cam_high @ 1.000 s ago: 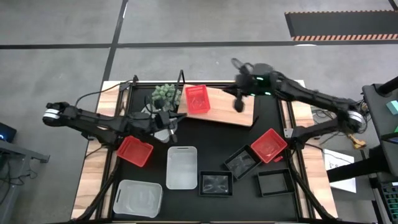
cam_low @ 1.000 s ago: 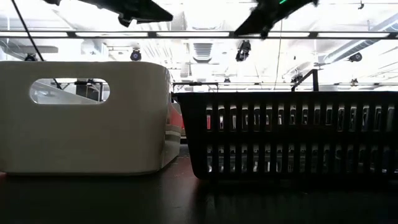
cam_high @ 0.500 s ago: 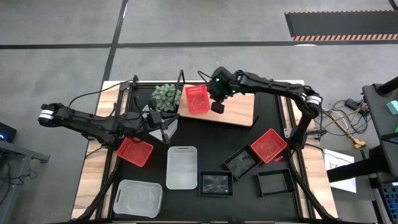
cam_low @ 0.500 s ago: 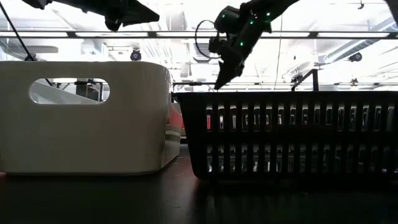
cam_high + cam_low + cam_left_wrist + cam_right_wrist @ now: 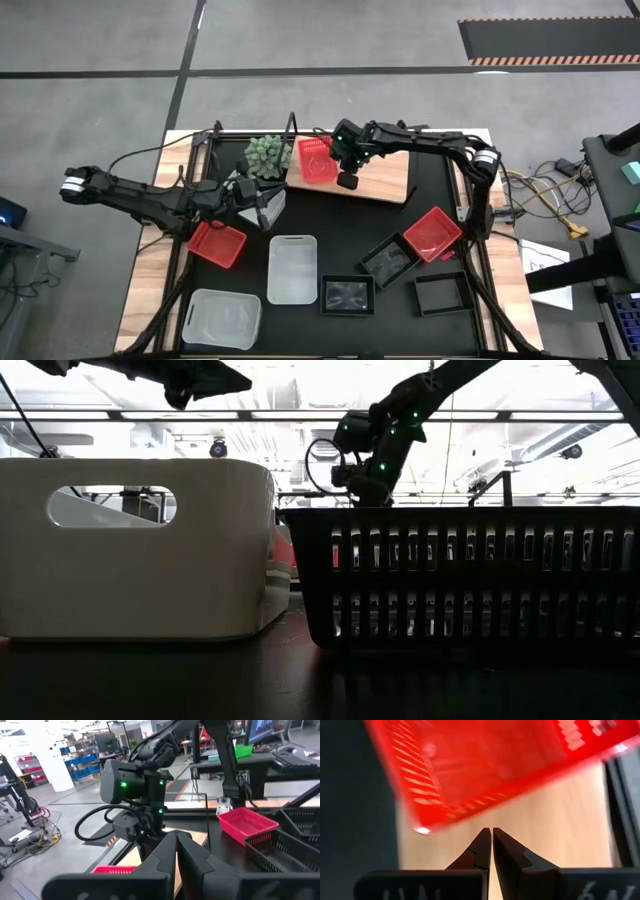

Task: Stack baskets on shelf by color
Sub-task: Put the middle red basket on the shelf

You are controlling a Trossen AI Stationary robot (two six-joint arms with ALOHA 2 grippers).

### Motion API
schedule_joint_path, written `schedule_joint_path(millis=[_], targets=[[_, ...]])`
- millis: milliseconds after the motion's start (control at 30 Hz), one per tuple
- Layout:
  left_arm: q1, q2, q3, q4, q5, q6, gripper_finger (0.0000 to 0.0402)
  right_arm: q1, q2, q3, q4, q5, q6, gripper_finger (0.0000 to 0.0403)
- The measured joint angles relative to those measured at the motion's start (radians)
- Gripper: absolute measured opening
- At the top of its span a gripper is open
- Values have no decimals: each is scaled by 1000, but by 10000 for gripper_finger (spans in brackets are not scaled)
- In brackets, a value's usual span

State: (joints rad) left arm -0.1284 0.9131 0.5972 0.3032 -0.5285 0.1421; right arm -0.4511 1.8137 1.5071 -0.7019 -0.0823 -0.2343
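Right gripper (image 5: pixel 347 181): fingers together, empty, over shelf (image 5: pixel 385 178) beside red basket (image 5: pixel 316 160). Left gripper (image 5: pixel 268 205): fingers together, empty, by plant (image 5: pixel 267 154).

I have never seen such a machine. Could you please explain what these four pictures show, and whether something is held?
Two dark robot arms work at a table. One camera looks down from above, one sits at table height, and one rides on each wrist. The right gripper is shut and empty over the wooden shelf, beside a red basket standing on it. The left gripper, also shut and empty, waits near the green plant. Other red, white and black baskets lie scattered on the black mat.
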Motion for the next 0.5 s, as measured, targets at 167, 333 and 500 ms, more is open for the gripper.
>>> schedule_joint_path(millis=[167, 333, 500], targets=[[0, 2, 0, 10, 0, 2, 0, 20, 0, 0, 2, -54, 8, 11], [0, 1, -2, 12, 0, 3, 0, 52, -2, 3, 44, -56, 9, 11], [0, 1, -2, 30, 1, 22, 0, 71, -2, 3, 99, -57, 11, 11]])
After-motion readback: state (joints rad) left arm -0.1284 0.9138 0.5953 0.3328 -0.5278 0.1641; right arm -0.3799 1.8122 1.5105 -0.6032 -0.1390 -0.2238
